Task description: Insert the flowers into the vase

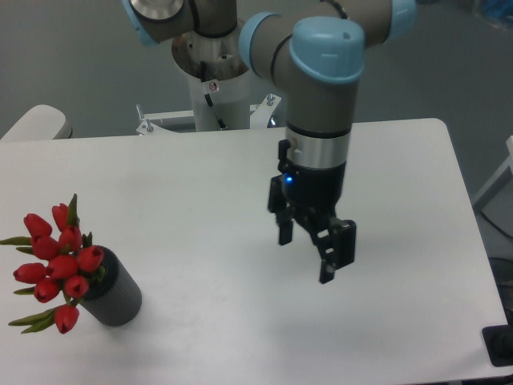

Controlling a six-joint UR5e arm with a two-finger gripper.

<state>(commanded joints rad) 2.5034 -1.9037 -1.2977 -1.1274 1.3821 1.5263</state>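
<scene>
Vase: short dark grey ribbed cylinder (112,297) upright near the white bench's (200,192) front-left corner.
Flowers: red tulip bunch with green leaves (58,265) seated in the vase, leaning left.
Hand: black two-finger hand (309,249) well right of the vase, fingers apart, empty.
Risk: the top-heavy, leaning bunch could tip the vase if nudged.
</scene>
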